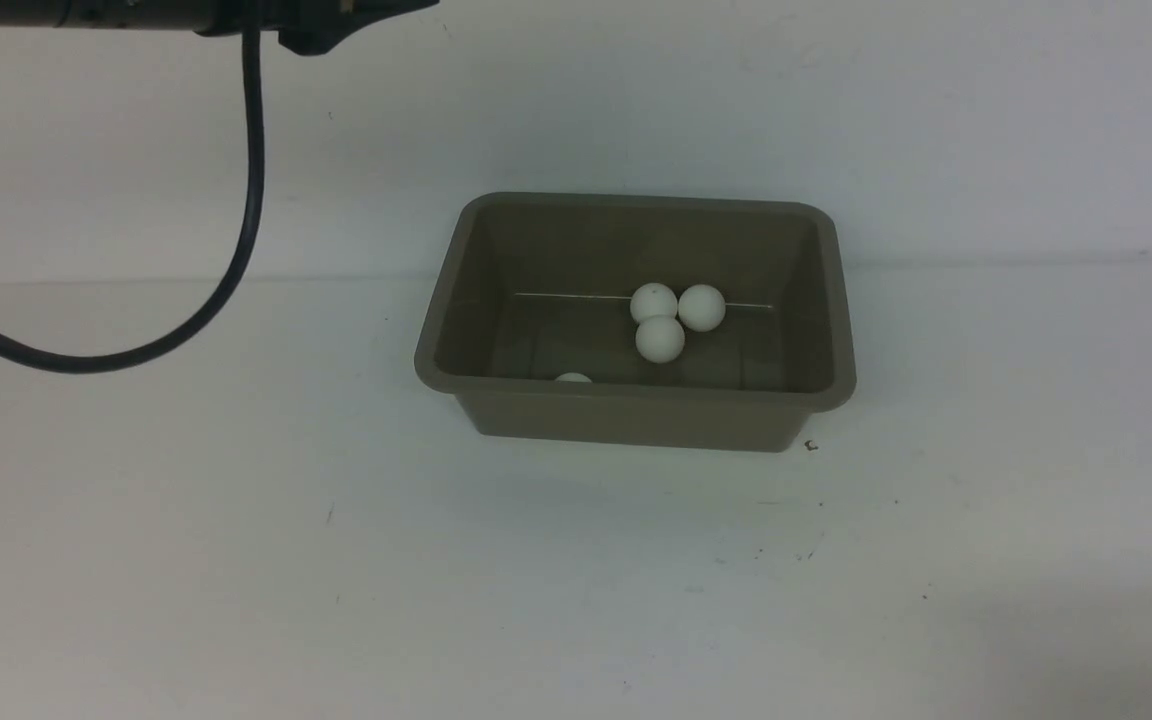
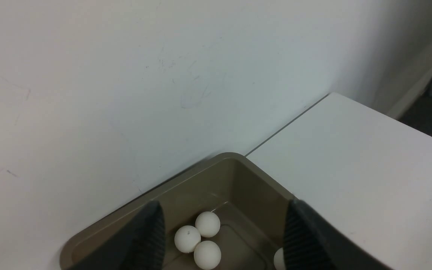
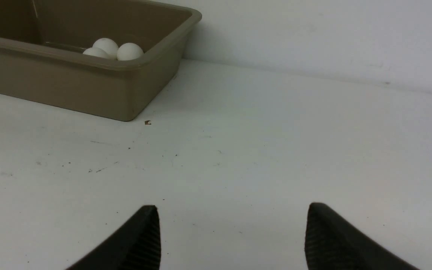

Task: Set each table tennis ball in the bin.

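The left gripper (image 2: 223, 232), black ribbed jaws apart and empty, hangs above the taupe rectangular plastic bin (image 1: 636, 415) at the table's (image 1: 236, 560) far edge. The right gripper (image 3: 233, 234) is likewise spread, holding nothing, low over bare table. 4 small white matte balls (image 1: 660, 338) lie inside the bin, 3 touching.

The flat white surface (image 1: 236, 560) carries small dark specks and meets a plain white wall (image 1: 836, 110) behind. In the left wrist view, a dark floor (image 2: 431, 118) lies beyond the surface edge.
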Motion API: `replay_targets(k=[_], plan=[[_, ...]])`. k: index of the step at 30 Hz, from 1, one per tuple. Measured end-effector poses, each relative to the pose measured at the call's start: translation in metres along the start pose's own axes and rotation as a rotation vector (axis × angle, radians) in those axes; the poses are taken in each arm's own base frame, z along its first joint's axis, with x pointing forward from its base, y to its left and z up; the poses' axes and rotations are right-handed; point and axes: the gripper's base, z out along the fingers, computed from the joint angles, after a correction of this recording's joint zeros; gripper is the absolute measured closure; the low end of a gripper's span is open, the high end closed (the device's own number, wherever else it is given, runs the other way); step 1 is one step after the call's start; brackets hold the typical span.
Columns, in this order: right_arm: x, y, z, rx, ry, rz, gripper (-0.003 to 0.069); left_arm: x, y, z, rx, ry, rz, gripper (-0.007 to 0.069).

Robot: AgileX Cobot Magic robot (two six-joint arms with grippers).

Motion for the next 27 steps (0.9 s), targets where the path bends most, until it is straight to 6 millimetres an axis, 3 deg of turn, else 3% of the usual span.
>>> replay_targets(k=[27], plan=[[0.0,0.0,0.0,0.0,-0.001,0.0,0.0186,-0.012,-0.01,-0.001,0.117,-0.12,-0.163,0.023]])
